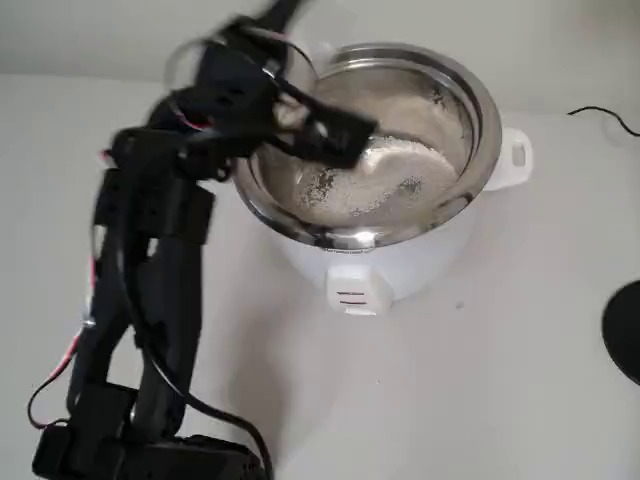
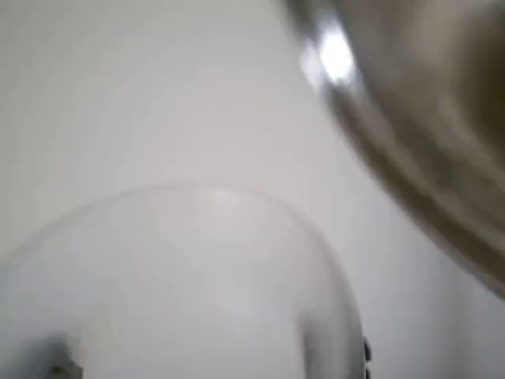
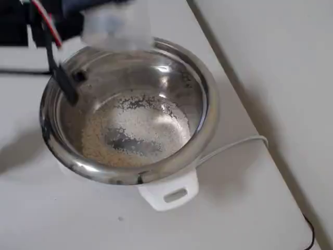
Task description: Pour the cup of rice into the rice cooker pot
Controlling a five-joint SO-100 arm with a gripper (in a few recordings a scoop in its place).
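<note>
Steel gleams around a pale spread of rice (image 3: 138, 130) lying thin across the bottom of the rice cooker pot (image 3: 208, 112), with bare metal showing through in the middle. That suggests the pour itself is done or nearly so. The cup (image 3: 117, 26) hangs blurred over the pot's rim at the top of the overhead view, and in the wrist view its translucent round wall looks empty, though the blur makes that uncertain. The black gripper (image 1: 300, 125) reaches over the rim on the left of the fixed view; it seems to be clamped on the cup, but I cannot tell for sure how its jaws stand. The next move likely calls for righting the cup and carrying it clear of the rim without knocking the pot.
</note>
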